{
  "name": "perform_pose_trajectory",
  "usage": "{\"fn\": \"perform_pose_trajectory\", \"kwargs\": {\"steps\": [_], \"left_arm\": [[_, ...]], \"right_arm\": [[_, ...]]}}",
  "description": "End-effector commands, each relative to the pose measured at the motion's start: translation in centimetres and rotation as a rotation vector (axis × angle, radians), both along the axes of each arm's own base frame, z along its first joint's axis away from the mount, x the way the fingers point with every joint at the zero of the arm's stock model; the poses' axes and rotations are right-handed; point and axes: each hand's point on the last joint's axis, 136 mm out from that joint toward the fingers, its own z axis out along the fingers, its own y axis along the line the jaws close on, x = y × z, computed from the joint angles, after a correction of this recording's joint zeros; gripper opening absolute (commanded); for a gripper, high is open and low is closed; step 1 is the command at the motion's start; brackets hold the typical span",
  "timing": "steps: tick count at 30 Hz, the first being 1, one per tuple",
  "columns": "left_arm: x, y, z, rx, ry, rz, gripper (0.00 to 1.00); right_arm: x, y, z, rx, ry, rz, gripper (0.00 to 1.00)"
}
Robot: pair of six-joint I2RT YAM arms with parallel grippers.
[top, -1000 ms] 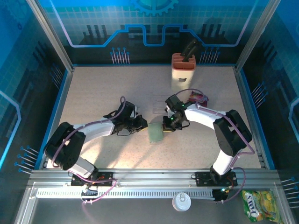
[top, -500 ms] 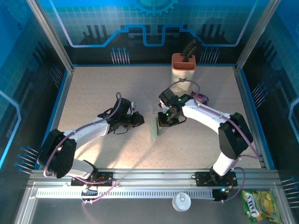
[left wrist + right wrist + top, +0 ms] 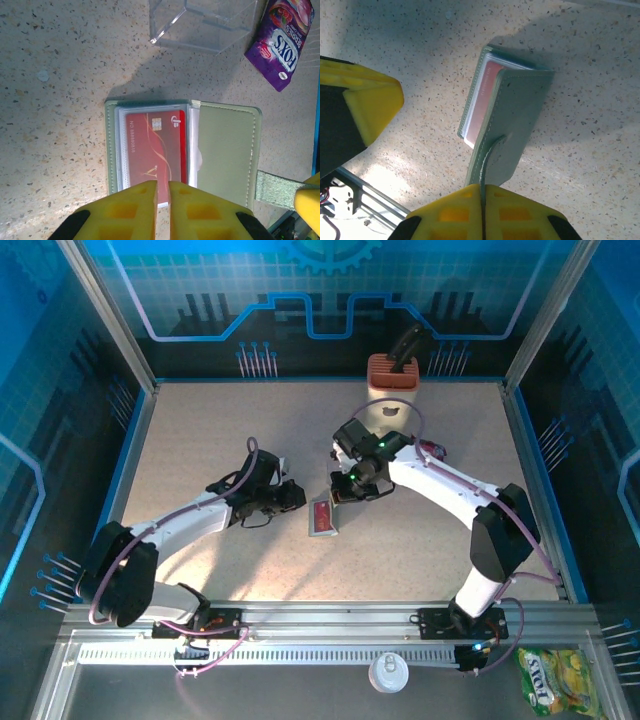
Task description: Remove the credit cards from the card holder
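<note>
Speckled table [image 3: 200, 440] carries the card holder [image 3: 227, 150], opened on a red credit card [image 3: 155, 150]. The right gripper [image 3: 482, 192] pinches its strap [image 3: 487, 160]. The left gripper [image 3: 162, 192], nearly closed and empty, hovers just left of it.

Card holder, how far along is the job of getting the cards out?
Done: the card holder lies open, its flap lifted by the strap pinched in the right end effector. In hand: the left end effector, fingers nearly together, hovers just left of the card holder. Left: the red card is not yet out.
</note>
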Motion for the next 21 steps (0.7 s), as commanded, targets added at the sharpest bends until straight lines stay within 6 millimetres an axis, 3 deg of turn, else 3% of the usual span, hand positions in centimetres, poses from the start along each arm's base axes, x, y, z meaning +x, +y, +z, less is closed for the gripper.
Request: {"fn": "perform_pose_trajectory", "kwargs": {"steps": [1,14,21], "left_arm": [[-0.4,-0.1,-1.3,0.005,0.043,-0.005,0.13],[-2.1,-2.2,-6.0,0.149,0.165,-0.09,0.06],[-2.8,-2.5,-7.3,0.144,0.203,-0.093,0.05]], "right_arm": [[-0.5,-0.6,0.0,-0.051,-0.01,0.037,0.06],[0.0,-5.7,-3.3,-0.19,-0.004,-0.025,0.05],[0.1,-7.1,-5.2,-0.204,0.024,-0.045,0.05]]}}
